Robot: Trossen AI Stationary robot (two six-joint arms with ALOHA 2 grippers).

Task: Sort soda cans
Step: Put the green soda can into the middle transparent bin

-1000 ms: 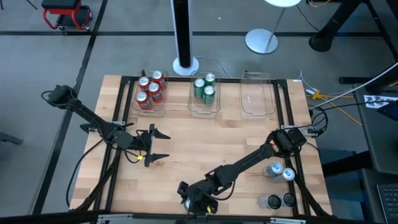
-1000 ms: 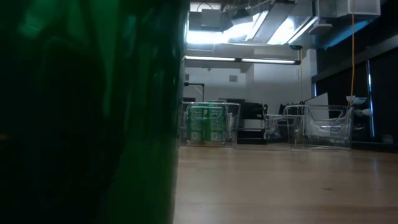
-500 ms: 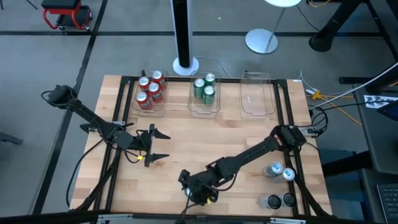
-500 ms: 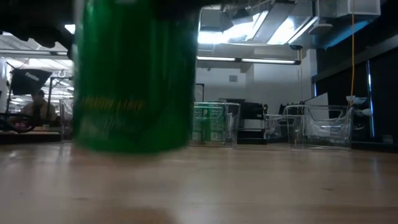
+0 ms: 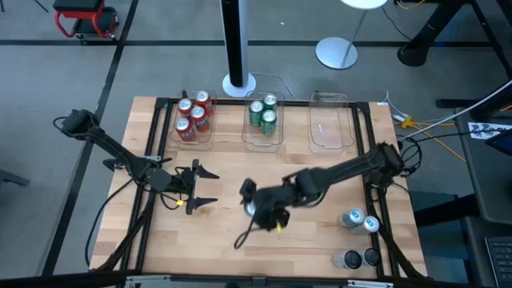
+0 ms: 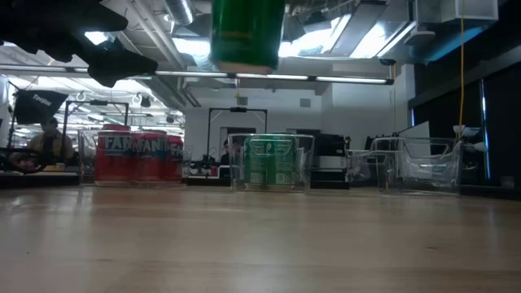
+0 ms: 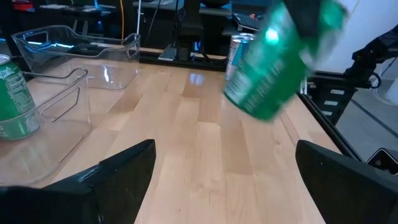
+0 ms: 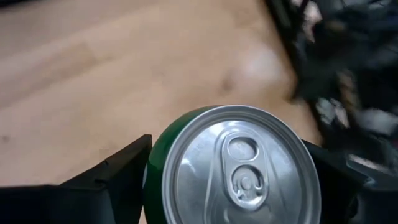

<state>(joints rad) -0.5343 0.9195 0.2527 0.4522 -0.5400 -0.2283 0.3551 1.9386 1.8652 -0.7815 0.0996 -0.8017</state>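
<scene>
Since a second ago the right hand (image 5: 258,210) has carried its green can (image 5: 254,207) away from the near edge of the desk (image 5: 232,172) toward the middle, and the can now hangs clear above the wood instead of filling the low view. The right hand is clenched on this green can, one dark finger (image 8: 115,171) on each side of it, the silver top facing the wrist camera. In the left wrist view the same can appears tilted in the air.

Nearest the front, at the right corner of the desk, stand four more cans: two dark ones (image 5: 358,258) side by side at the edge, and just behind them two blue and silver ones (image 5: 361,220).

At mid-desk on the left side, the left hand (image 5: 194,186) hovers with its fingers spread wide and nothing between them, well apart from the right hand.

Along the far edge three clear bins stand in a row. The left bin (image 5: 178,138) holds four red cans (image 5: 192,117), the middle bin (image 5: 248,138) holds three green cans (image 5: 262,112), and the right bin (image 5: 332,120) has no can in it.

Beyond the desk, in the low view, a person (image 6: 47,134) shows at the far left of the room.
</scene>
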